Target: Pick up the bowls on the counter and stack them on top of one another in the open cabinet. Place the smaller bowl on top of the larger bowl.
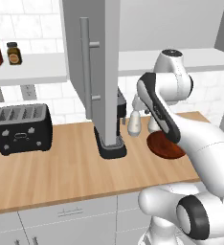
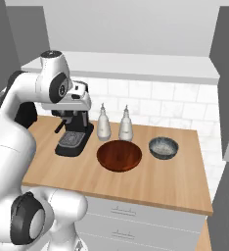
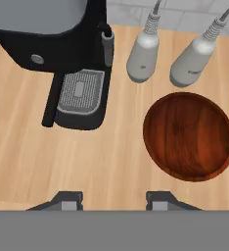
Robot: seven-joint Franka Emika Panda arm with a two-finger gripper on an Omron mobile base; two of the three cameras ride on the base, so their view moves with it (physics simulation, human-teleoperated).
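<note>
The larger bowl [image 2: 119, 155], wide and reddish-brown, rests on the counter [image 2: 160, 184] in front of two white bottles. In the hand view the larger bowl [image 3: 189, 136] lies to the right of my fingertips, and in the left base view my arm covers part of the larger bowl [image 1: 162, 146]. The smaller bowl [image 2: 163, 147], grey and speckled, sits just right of it, apart. My gripper [image 3: 114, 201] is open and holds nothing, high above the counter between the coffee machine [image 3: 75, 93] and the brown bowl. The open cabinet's pale shelf [image 2: 126, 66] runs above, its grey door [image 1: 102, 72] swung out.
Two white bottles [image 2: 103, 122] [image 2: 125, 125] stand upright behind the bowls. The black coffee machine [image 2: 72, 132] sits to their left, under my hand. A black toaster [image 1: 22, 128] is far left. Jars [image 1: 13, 52] stand on a side shelf. The counter's right end [image 2: 204, 196] is near the small bowl.
</note>
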